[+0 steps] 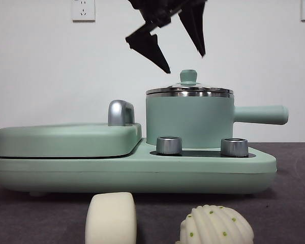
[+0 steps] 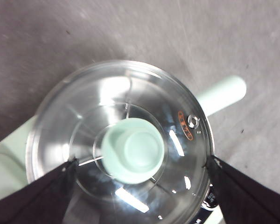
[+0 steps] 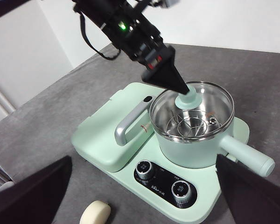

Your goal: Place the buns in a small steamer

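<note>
The lid knob (image 2: 136,149) sits directly below the left gripper (image 1: 179,60), centred between its two jaws in the left wrist view; this vertical line-up is the relation the coming move turns on, in our judgement a straight descent w/ no lateral correction. The jaws stand wide apart, holding nothing; tips hang just above the knob in the front view, not touching.

The glass lid (image 3: 210,100) is seated on the small steamer (image 1: 189,121); steel rack visible through the glass, no food inside. The steamer's side handle (image 1: 260,115) runs out sideways, away from the griddle (image 1: 66,140); its long axis is approx. along the jaw line, but it does not obstruct the grip.

The buns lie well apart from the left gripper, on the table in front of the base unit: smooth bun (image 1: 111,218) and pleated bun (image 1: 216,226), near each other, not touching. The right gripper (image 3: 140,196) waits w/ jaws wide, empty, closer to the buns than the left; we expect it to take them once the lid is off.

Surface: grey cloth-like table top (image 3: 46,130); room around the unit appears adequate; white wall behind.
</note>
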Available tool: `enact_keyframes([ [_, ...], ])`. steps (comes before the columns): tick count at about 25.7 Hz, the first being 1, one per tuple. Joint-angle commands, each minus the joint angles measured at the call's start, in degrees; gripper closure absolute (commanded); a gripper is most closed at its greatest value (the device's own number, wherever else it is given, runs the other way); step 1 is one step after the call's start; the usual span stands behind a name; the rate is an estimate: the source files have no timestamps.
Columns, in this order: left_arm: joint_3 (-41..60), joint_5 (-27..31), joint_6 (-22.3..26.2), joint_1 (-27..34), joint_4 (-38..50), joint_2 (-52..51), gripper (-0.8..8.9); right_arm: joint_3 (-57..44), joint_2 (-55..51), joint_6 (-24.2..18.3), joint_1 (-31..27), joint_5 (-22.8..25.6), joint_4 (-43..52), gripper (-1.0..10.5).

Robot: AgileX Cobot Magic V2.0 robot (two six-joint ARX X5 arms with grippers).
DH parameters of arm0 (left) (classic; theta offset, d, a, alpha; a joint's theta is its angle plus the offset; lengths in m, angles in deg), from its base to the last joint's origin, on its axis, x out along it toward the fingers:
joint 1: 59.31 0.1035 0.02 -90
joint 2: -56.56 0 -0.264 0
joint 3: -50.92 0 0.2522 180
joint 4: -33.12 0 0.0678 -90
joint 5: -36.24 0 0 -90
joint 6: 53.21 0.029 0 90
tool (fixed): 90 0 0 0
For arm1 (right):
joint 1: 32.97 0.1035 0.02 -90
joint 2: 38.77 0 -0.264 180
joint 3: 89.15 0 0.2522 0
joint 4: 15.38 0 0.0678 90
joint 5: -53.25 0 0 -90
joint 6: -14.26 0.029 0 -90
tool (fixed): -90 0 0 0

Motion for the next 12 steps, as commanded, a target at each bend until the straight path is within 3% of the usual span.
enact_keyframes([
  [1,-1.92,2.29,1.9,-1.51,0.61,2.67,3.76,0.96,0.35,-0.26,0.09,-0.07,0.35,4.6],
  [5,-1.92,3.76,3.08,-2.64,0.63,3.85,3.85,0.96,0.35,-0.26,0.09,-0.04,0.31,4.6],
  [12,-1.92,4.55,4.09,-2.67,0.63,4.0,5.34,0.96,0.35,-0.26,0.09,-0.04,0.31,4.6],
])
